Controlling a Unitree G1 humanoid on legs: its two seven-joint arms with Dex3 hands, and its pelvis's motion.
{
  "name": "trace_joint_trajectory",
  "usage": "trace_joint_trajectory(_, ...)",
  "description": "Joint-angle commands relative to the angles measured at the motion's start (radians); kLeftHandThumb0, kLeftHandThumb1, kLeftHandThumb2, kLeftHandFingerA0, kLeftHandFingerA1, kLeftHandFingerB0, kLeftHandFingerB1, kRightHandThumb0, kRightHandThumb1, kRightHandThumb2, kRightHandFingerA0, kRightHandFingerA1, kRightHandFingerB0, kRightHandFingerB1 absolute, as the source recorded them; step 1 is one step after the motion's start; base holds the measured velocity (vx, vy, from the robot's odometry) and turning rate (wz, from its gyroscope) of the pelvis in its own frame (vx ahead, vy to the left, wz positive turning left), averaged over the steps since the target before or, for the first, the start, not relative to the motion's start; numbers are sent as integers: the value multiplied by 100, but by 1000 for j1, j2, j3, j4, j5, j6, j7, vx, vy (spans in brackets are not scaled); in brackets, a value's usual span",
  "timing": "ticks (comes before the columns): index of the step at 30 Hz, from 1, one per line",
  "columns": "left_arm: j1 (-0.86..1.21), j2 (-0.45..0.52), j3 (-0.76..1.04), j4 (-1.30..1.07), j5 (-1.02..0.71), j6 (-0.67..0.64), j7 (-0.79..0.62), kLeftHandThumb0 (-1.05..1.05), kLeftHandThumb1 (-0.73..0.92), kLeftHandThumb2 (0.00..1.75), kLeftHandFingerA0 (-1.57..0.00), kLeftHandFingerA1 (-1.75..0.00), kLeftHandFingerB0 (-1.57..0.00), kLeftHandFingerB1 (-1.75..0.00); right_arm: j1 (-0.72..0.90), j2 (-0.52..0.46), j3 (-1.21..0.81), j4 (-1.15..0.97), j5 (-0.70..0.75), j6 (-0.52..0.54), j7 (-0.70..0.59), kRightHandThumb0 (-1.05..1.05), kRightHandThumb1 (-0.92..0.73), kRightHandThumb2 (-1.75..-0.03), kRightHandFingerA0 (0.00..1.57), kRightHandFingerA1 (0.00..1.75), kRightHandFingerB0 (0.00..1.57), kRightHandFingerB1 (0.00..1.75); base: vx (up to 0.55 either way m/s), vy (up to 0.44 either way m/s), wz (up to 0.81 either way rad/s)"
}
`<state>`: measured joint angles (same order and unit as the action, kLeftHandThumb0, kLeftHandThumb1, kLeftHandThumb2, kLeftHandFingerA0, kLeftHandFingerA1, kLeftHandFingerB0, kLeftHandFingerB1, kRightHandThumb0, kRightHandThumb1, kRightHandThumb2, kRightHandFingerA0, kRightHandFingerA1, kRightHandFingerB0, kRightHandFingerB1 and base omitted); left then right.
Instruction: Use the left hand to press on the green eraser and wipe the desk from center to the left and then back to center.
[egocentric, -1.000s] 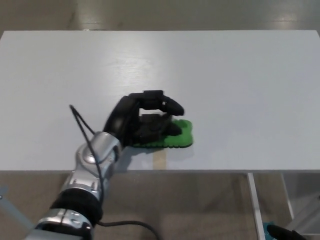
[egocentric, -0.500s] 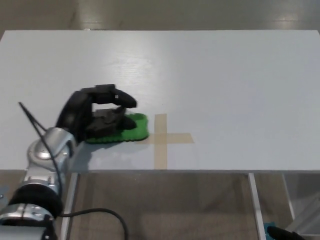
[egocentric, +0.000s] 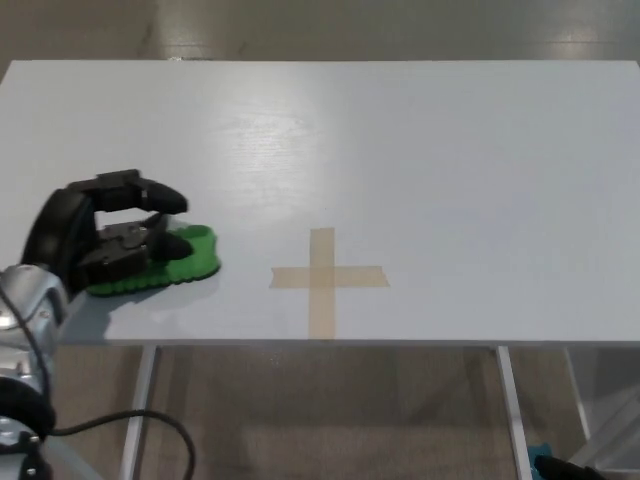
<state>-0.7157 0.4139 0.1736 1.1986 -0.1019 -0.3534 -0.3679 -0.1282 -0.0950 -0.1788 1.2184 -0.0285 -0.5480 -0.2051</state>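
Note:
The green eraser (egocentric: 187, 258) lies flat on the white desk (egocentric: 400, 150), well left of the tape cross (egocentric: 325, 278). My left hand (egocentric: 105, 232) rests on top of it, black fingers curled over its left part and pressing down, so only the eraser's right end and front edge show. The silver left forearm (egocentric: 25, 310) comes in from the lower left corner. A black fingertip of my right hand shows at the bottom right edge of the head view.
A tan tape cross marks the desk's centre near the front edge. The desk's front edge (egocentric: 400, 345) runs just below the eraser, with table legs and floor beneath. A black cable (egocentric: 120, 425) hangs from the left arm.
My left hand has slid the eraser leftward along the desk, from on top of the tape cross to well left of it. The cross is now fully uncovered.

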Motion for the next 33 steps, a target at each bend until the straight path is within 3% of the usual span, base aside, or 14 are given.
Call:
trace_joint_trajectory(1,75,56,11,51,14,37,-20,-4,81,67,-97,-64,-87,-95,11,1,4,7,-3,14,-21,-26,-68,-60,68,50,67,49,0,0,0)
trace_joint_trajectory(18,108,104,44,88,-11,66,-24,-1,82,68,-96,-63,-82,-96,25,8,-3,14,4,10,-25,-26,-67,-60,69,50,67,49,0,0,0)
trace_joint_trajectory(33,100,-8,-16,60,10,43,-11,-7,79,70,-98,-65,-88,-94,37,0,0,12,5,6,1,-22,-68,-60,71,55,69,51,0,0,0)
